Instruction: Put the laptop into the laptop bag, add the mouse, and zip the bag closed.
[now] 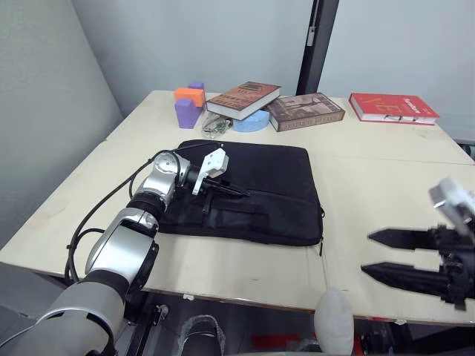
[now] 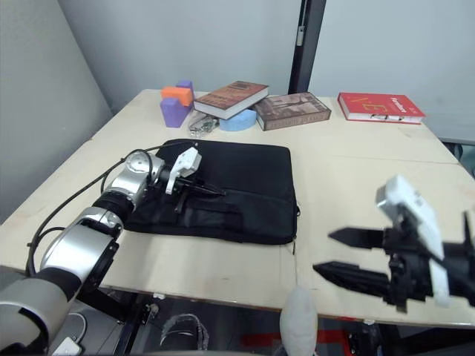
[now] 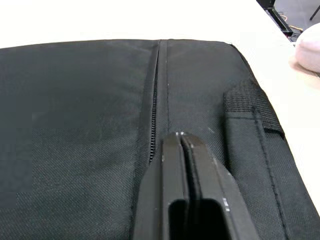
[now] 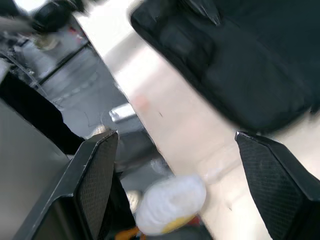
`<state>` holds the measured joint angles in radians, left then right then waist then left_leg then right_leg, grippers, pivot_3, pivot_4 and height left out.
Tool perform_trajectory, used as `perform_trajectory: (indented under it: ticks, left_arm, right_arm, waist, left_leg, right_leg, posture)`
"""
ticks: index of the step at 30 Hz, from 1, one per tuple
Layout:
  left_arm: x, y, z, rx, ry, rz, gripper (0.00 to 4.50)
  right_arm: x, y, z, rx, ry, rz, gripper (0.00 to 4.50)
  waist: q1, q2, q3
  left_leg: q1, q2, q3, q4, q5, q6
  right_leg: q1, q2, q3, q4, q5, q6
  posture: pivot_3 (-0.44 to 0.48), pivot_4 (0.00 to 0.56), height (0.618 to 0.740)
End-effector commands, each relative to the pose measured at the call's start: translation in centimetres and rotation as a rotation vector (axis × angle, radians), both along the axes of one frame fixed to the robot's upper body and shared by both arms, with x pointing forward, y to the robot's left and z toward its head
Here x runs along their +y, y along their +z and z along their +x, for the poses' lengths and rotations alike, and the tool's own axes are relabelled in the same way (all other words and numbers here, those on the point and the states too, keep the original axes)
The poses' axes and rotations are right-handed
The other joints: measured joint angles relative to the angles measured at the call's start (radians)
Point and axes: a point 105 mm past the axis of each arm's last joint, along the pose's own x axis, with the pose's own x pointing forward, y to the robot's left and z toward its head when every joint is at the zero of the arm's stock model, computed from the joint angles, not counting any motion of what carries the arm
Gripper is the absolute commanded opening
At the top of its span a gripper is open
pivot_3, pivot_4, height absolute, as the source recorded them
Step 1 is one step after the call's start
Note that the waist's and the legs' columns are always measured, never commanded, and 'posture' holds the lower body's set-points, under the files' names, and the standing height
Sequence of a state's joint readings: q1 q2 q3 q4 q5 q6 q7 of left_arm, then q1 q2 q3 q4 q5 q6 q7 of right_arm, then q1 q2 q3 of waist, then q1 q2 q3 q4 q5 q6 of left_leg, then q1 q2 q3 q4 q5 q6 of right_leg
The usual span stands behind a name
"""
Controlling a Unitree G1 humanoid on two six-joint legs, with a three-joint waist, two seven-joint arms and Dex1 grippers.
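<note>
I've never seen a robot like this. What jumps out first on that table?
A big black laptop bag lies flat mid-table, with the left claw pressed shut on top of it. The right claw hangs open over the table's near right edge, and three books line the far side.

The right tool (image 1: 375, 254) is cut off at the frame edge. The bag (image 4: 240, 60) is blurred in the right wrist view (edges indistinct); its contents are hidden.
</note>
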<state>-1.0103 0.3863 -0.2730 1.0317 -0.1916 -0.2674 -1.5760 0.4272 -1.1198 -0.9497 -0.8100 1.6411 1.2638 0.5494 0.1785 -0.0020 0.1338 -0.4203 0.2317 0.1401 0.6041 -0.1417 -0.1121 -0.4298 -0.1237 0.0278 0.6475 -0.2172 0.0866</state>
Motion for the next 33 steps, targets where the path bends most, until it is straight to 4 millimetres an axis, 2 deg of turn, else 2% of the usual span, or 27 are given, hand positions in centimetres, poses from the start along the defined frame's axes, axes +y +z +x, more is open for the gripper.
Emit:
perform_trajectory:
  ticks: [1, 6, 13, 24, 25, 33]
  left_arm:
    - [0.6, -3.2, -1.0, 0.087, -0.023, 0.116, 0.11]
    - [0.7, -3.7, -0.9, 0.076, -0.011, 0.137, 0.11]
    - [1.1, -4.2, -1.0, 0.045, -0.021, 0.175, 0.11]
    - [1.2, -4.3, -0.9, 0.037, -0.017, 0.183, 0.11]
    - [1.3, -4.4, -0.9, 0.037, -0.018, 0.185, 0.0]
    - [1.3, -4.8, -0.9, 0.024, -0.02, 0.205, 0.0]
  right_arm:
    - [0.6, -2.0, 0.0, 0.032, -0.022, -0.023, 3.92]
    - [0.3, -4.5, 0.3, 0.09, -0.08, -0.05, 3.92]
    - [-0.2, -7.3, 1.6, 0.122, -0.159, -0.059, 3.92]
    - [1.1, -9.0, 1.1, 0.187, -0.095, -0.059, 3.92]
    - [1.2, -9.0, 1.1, 0.191, -0.089, -0.056, 3.37]
    - [0.9, -9.4, 0.9, 0.206, -0.066, -0.086, 0.66]
  waist:
    - [0.0, 0.0, -0.004]
    - [-0.002, 0.0, -0.008]
    - [-0.004, 0.0, -0.017]
    - [-0.012, 0.001, -0.02]
    - [-0.013, 0.0, -0.02]
    - [-0.017, 0.001, -0.022]
  left_leg:
    - [0.001, 0.0, 0.0, 0.0, 0.0, 0.0]
    - [0.01, -0.003, 0.0, -0.001, -0.001, -0.001]
    - [0.015, -0.003, 0.0, -0.009, -0.001, -0.002]
    - [0.016, -0.004, 0.0, -0.01, -0.001, -0.002]
    - [0.016, -0.004, 0.0, -0.01, -0.001, -0.002]
    - [0.016, -0.004, 0.0, -0.012, -0.001, -0.002]
  right_leg:
    - [0.001, 0.0, 0.0, 0.0, 0.0, 0.001]
    - [0.01, -0.003, 0.0, -0.001, -0.002, 0.011]
    - [0.015, -0.003, -0.001, -0.005, -0.002, 0.014]
    - [0.017, -0.004, -0.001, -0.008, -0.002, 0.015]
    - [0.017, -0.004, -0.001, -0.008, -0.002, 0.015]
    - [0.019, -0.004, -0.001, -0.012, -0.002, 0.016]
  posture:
    - [0.0, 0.15, 0.725]
    - [0.0, 0.15, 0.725]
    - [0.0, 0.15, 0.725]
    - [0.0, 0.15, 0.725]
    - [0.0, 0.15, 0.725]
    - [0.0, 0.15, 0.725]
